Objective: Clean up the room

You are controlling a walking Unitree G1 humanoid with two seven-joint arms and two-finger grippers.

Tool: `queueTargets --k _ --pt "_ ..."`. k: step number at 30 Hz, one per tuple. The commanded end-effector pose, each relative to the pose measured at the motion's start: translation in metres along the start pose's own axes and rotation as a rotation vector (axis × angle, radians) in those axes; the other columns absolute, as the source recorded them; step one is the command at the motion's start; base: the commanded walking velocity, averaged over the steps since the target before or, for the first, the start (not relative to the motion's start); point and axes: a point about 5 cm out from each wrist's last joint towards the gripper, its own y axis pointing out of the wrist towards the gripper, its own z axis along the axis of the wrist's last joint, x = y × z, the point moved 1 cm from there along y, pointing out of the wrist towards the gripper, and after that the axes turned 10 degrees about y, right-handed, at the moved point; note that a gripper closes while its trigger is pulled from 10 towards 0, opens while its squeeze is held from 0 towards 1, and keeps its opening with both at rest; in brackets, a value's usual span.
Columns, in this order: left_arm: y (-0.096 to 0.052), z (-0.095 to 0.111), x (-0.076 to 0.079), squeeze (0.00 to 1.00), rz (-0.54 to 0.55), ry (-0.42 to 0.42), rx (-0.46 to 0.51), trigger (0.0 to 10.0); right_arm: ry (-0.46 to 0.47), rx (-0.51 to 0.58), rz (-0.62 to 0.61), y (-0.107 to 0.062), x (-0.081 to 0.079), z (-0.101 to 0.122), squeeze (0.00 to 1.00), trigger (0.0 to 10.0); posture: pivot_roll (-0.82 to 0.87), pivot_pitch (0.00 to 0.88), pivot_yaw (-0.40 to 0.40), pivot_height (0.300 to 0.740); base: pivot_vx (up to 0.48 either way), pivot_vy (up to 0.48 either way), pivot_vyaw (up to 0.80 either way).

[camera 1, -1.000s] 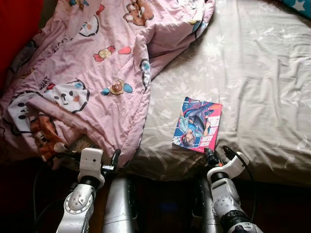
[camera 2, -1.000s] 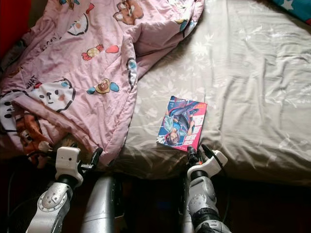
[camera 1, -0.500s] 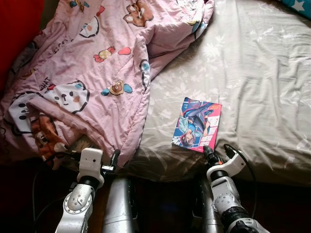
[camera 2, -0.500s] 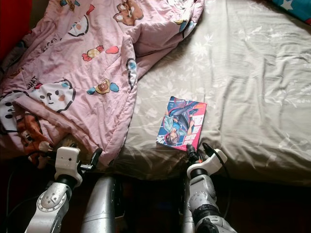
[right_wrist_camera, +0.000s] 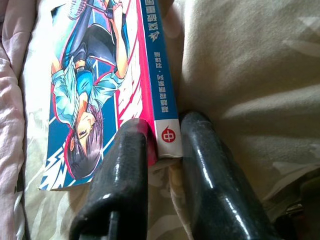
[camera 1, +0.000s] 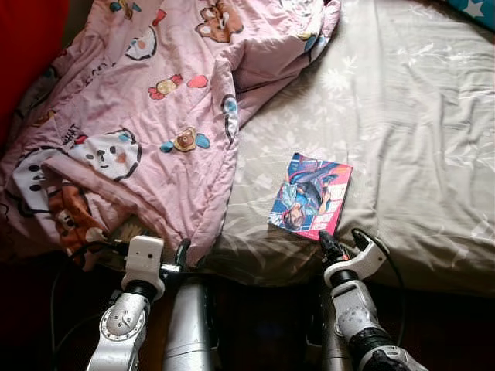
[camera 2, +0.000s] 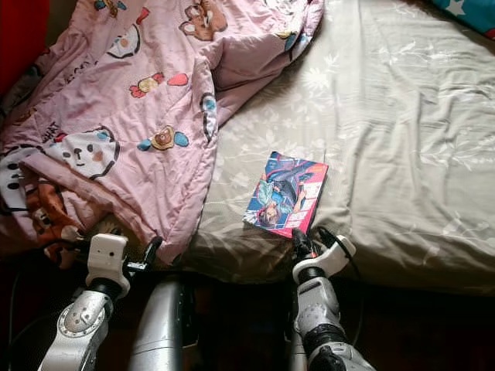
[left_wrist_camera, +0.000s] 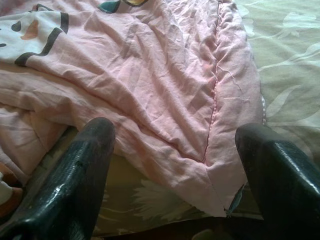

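Note:
A comic book [camera 1: 309, 195] with a blue and red cover lies tilted on the beige sheet [camera 1: 402, 116] near the bed's front edge. My right gripper [camera 1: 334, 241] is at the book's near corner. In the right wrist view its fingers [right_wrist_camera: 132, 165] are shut on the book [right_wrist_camera: 95, 100], one on the cover and one past the spine. A crumpled pink blanket [camera 1: 155, 116] with cartoon prints covers the bed's left half. My left gripper [left_wrist_camera: 175, 135] stands open just short of the blanket's hem [left_wrist_camera: 215, 125], touching nothing.
A red object [camera 1: 31, 39] stands at the far left beside the bed. A blue star-print pillow [camera 1: 476, 8] peeks in at the top right corner. Dark floor lies below the mattress edge around my arms.
My right gripper has moved forward and left onto the book's near corner and shut on it. The book has shifted slightly left. The left arm has stayed put.

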Motion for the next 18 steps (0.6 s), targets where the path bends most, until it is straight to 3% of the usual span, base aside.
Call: queueTargets --k 1,11,15,18 --pt "-0.0066 -0.0116 0.0002 0.0 -0.01 0.003 -0.038 10.0 0.016 -0.038 -0.037 -0.0067 0.009 -0.012 0.0 0.0 0.09 0.285 0.082 0.588 0.0 0.0 0.0" --pt "-0.0068 -0.0119 0.0014 0.0 -0.014 0.009 -0.039 10.0 0.006 -0.026 -0.062 -0.009 0.0133 -0.0117 0.0 0.0 0.09 0.284 0.082 0.588 0.0 0.0 0.0" --pt "-0.0073 -0.0123 0.0014 0.0 -0.013 0.012 -0.041 10.0 -0.038 0.002 -0.081 -0.01 0.0156 -0.0073 0.0 0.0 0.09 0.282 0.082 0.588 0.0 0.0 0.0" --pt "-0.0068 -0.0127 0.0016 0.0 -0.012 0.012 -0.042 10.0 -0.122 0.016 -0.06 -0.0087 0.0118 -0.0031 0.0 0.0 0.08 0.28 0.08 0.588 0.0 0.0 0.0"
